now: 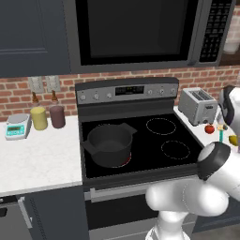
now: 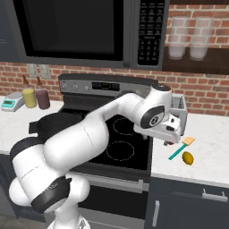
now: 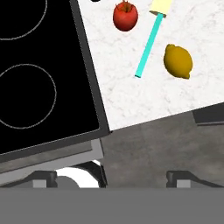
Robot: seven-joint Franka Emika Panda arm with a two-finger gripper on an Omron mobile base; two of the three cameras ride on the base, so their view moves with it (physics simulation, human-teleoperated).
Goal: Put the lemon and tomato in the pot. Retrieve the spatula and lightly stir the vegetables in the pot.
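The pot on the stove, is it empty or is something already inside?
Empty. The pot shows only its dark inside; the tomato and lemon lie on the counter.

Home kitchen, black stove [image 1: 136, 140], microwave [image 1: 136, 33] above, toaster [image 1: 198, 106], brick backsplash [image 1: 18, 96], white counter [image 1: 37, 159]

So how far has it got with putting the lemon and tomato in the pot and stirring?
Nothing looks done yet. The pot sits on the stove's left front burner, and I can see nothing in it. The tomato, lemon and spatula all lie on the counter right of the stove. The pincer is open and holds nothing. Both pieces, fetching the spatula and stirring are left.
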